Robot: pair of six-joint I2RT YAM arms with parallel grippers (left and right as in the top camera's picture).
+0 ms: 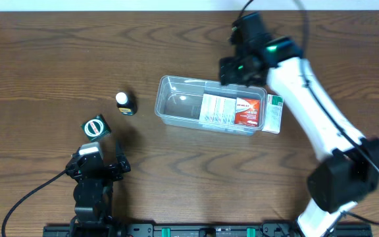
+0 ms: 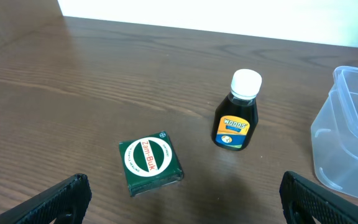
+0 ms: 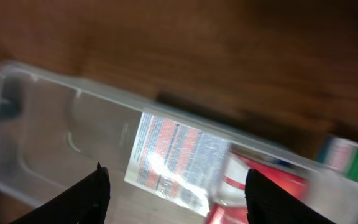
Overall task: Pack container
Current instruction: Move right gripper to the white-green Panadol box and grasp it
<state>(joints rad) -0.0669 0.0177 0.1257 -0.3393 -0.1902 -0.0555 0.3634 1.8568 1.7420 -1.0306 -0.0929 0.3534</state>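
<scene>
right gripper (image 1: 242, 70) poised over container (image 1: 174, 108), left gripper (image 1: 99, 162) spread wide

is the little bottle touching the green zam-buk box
Apart. The left wrist view shows bare wood between the bottle and the green box.

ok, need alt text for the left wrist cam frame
A small green square box and a dark bottle with a white cap sit apart on a brown wooden table. The view is from the open left gripper, its two fingers at the bottom corners. A corner of the clear plastic container shows at the right edge.
</scene>
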